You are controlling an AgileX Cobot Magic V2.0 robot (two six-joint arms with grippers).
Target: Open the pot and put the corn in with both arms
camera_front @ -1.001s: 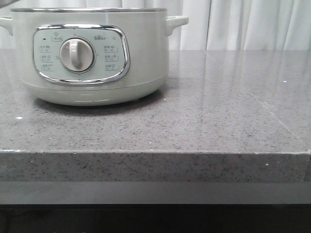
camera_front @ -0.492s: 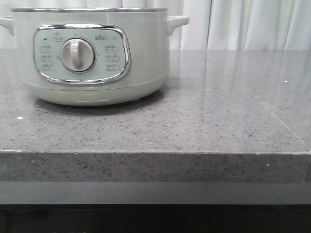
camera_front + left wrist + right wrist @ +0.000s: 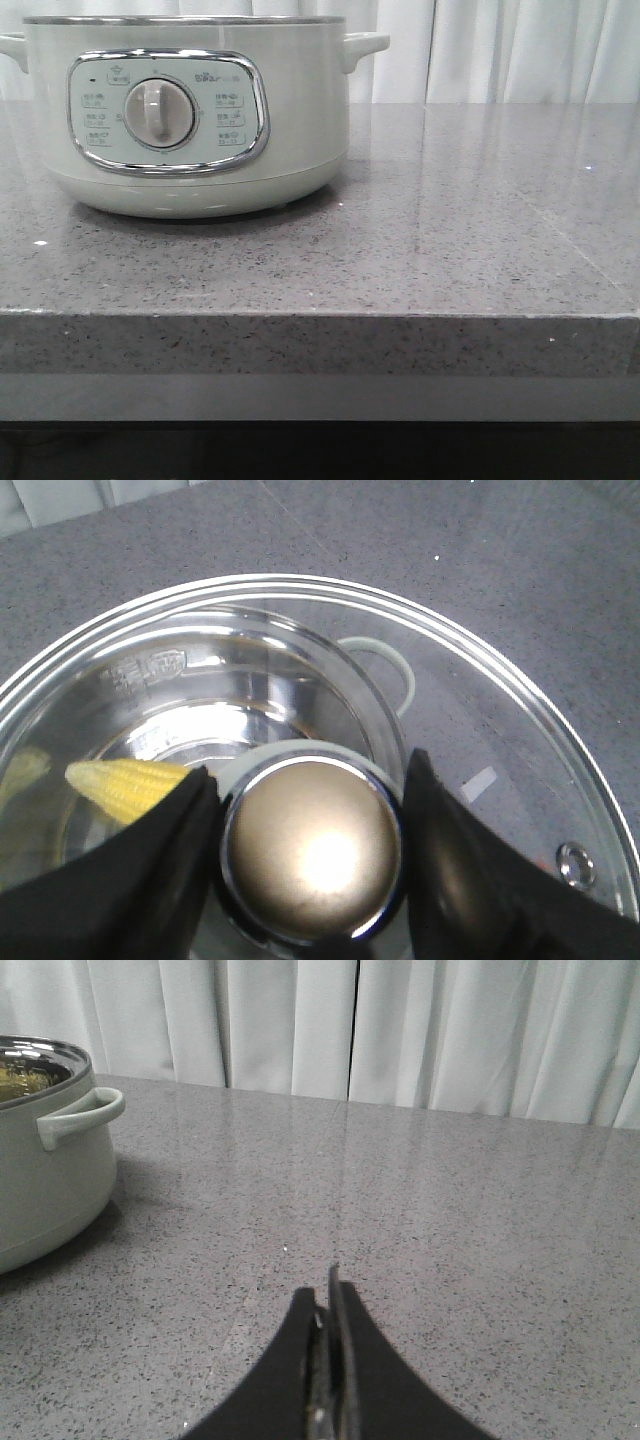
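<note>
Front view: pot (image 3: 190, 115) stands on the grey counter (image 3: 450, 230), at the left part; no arm shows in this view.
Left wrist view: left gripper (image 3: 310, 840) pinches the round metal knob (image 3: 312, 848) of the glass lid (image 3: 500, 730), one dark finger at each side.
Lid position: it looks held above the pot and shifted to the side, because the steel bowl and one side handle are seen through the glass.
Corn (image 3: 130, 785): it lies inside the pot, pointed tip away from the knob, partly hidden by the left finger.
Right gripper (image 3: 328, 1360): fingers pressed together, nothing between them, over the bare counter, well apart from the pot.
Handling of lid: glass with steel rim, so stiff, probably rather heavy and fragile; the polished knob may be slippery, so a firm centered grip is best.
Handling of corn: light, firm, and it can roll.
Progress: corn seems already placed.
</note>
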